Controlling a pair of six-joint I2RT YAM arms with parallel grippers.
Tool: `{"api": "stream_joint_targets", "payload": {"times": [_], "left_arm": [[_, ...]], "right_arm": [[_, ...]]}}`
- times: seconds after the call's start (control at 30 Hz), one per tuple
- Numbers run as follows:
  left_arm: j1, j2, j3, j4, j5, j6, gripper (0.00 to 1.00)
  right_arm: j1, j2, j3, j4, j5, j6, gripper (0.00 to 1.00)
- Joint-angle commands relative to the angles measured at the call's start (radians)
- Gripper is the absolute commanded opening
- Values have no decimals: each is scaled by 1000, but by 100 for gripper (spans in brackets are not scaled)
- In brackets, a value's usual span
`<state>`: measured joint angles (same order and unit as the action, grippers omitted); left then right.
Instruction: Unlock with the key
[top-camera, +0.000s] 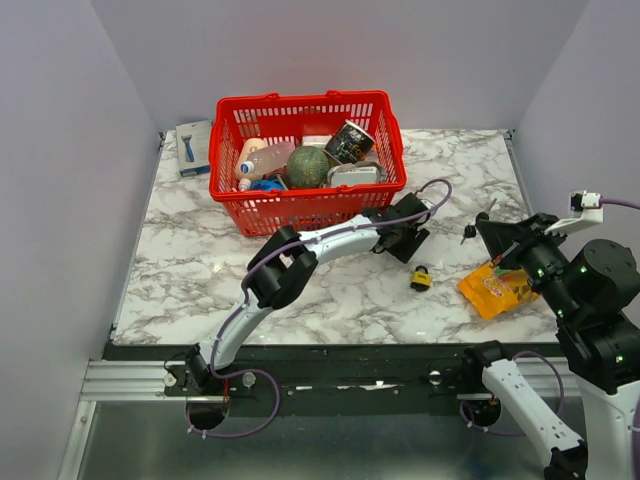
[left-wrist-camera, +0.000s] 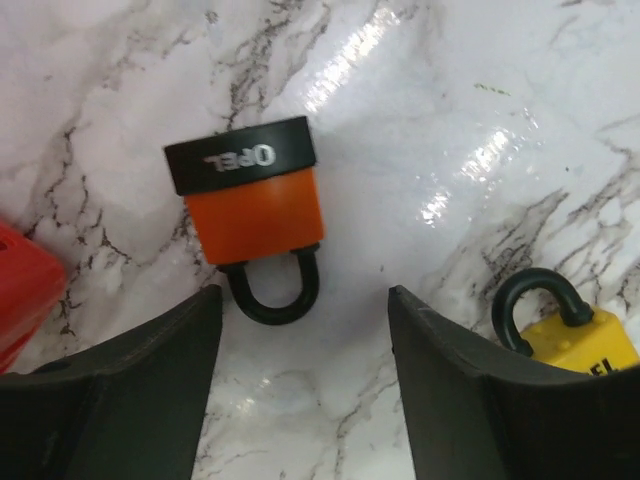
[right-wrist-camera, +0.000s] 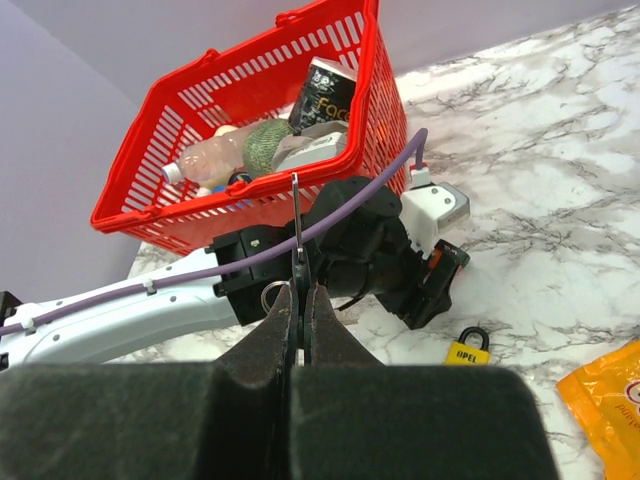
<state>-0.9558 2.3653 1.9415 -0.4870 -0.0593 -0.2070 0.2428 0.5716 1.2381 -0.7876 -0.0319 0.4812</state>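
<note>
Left end effector (left-wrist-camera: 303, 330): fingers spread wide, nothing gripped, hovering low over the orange padlock (left-wrist-camera: 252, 205). The lock lies flat on the counter (top-camera: 200, 260), just on the near side of the red basket (top-camera: 300, 212). Right end effector (right-wrist-camera: 298, 315): pressed together on the key (right-wrist-camera: 296, 215), blade poking out past the fingertips, held off the counter to the right and well apart from the locks. A yellow padlock (left-wrist-camera: 572, 345) lies close by, near-right of the orange one.

Step in hand, as I read it: secure the orange lock body.
- Centre on the body first, then close across its flat sides — not the shackle.
- The marble is glossy, so the lock may skate if one finger lands early.
- Keyway not visible in any view; leave its face exposed.

Materials: smooth orange casing, matte black lettered cap, rounded black U-shackle. The key is a slim metal sliver on a small ring.
</note>
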Motion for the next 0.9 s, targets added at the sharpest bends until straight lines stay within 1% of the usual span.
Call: {"api": "stream_joint_targets", "payload": {"times": [0.0, 0.03, 0.17, 0.3, 0.4, 0.43, 0.57, 0.63, 0.73, 0.77, 0.83, 0.87], "left_arm": [[32, 54, 30, -24, 18, -34, 66], [34, 55, 30, -22, 21, -34, 64], [34, 64, 30, -10, 45, -38, 63], [34, 78, 30, 1, 87, -37, 59], [35, 83, 25, 11, 121, -32, 51], [34, 81, 20, 14, 125, -29, 46], [31, 66, -19, 15, 125, -22, 34], [29, 39, -77, 24, 121, -5, 29], [22, -17, -157, 59, 118, 21, 25], [22, -32, -223, 68, 115, 26, 24], [20, -82, -288, 94, 122, 37, 24], [20, -101, -349, 100, 122, 40, 24]], "right_arm": [[-2, 22, 24, -12, 4, -10, 1], [-2, 25, 24, -10, 3, -10, 1], [-2, 42, 27, -9, -11, -6, 1], [-2, 56, 27, -6, -22, -4, 1], [-3, 62, 27, -6, -26, -4, 1], [-4, 63, 27, -2, -28, -3, 1], [-4, 65, 21, 1, -30, -3, 1], [-2, 63, 12, 7, -33, 2, 1], [-2, 59, 0, 16, -39, 8, 1], [-2, 59, -2, 17, -40, 10, 1], [-2, 59, -8, 19, -45, 10, 1], [-2, 57, -11, 21, -46, 11, 1]]}}
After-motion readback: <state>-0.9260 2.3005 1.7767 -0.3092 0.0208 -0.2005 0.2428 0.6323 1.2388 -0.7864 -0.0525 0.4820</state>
